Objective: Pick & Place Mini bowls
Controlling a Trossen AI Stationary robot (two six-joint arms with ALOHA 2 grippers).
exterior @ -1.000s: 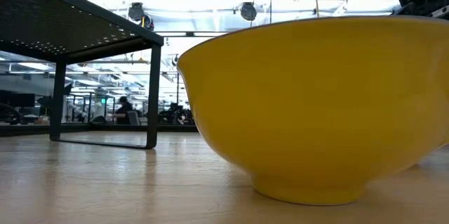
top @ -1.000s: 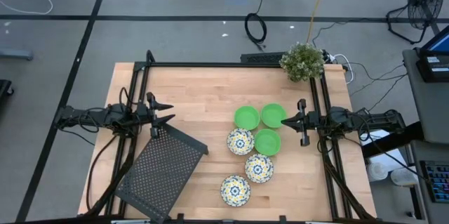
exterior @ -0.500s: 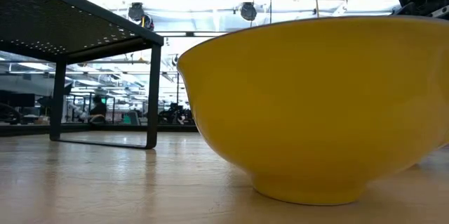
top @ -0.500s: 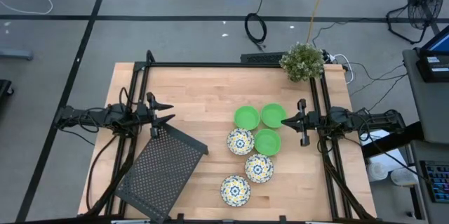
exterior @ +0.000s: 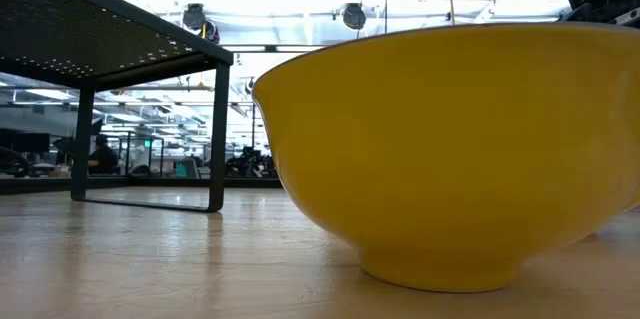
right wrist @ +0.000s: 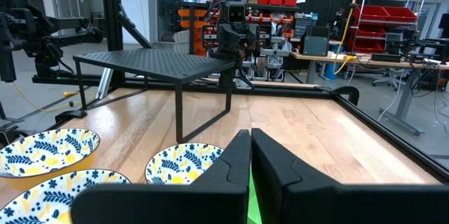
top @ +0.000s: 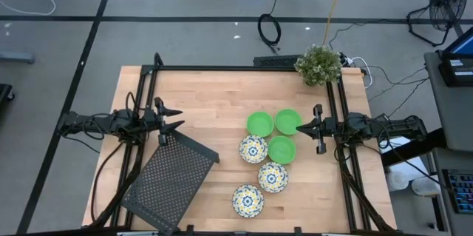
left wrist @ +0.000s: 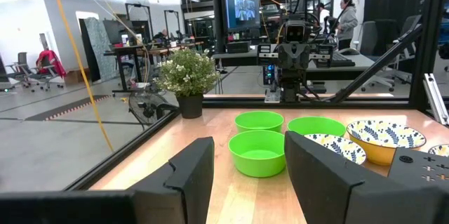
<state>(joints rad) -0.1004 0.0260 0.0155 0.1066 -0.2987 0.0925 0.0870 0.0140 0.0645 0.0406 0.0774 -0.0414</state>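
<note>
No brand, label or writing can be read anywhere in these views.

The 6 mini bowls sit on the wooden table [top: 214,95], grouped toward its right edge. The 3 green bowls form a tight cluster: one [top: 259,124] toward the middle, one [top: 287,121] just beside it nearer the right edge, and one [top: 281,149] in front of those 2. The 3 floral bowls run in a line toward the front edge: the first [top: 253,149] touches or nearly touches the green cluster, the second [top: 273,177] lies just beyond it, the third [top: 247,200] is closest to the front edge.

The right gripper [top: 301,126] hangs near the right edge, its fingers [right wrist: 231,161] pressed together with nothing between them, the tip just beside the nearest green bowl. The left gripper [top: 177,118] waits near the left edge, well apart from all bowls, its fingers [left wrist: 191,175] spread apart and holding nothing; from its wrist, the green bowls lie straight ahead across bare wood.

A black perforated mesh tray [top: 168,177] stands on legs at the front-left corner, between the left arm and the floral bowls. A potted plant [top: 318,64] sits at the back-right corner. In the low view, the yellow underside of a floral bowl [exterior: 450,149] fills most of the picture.
</note>
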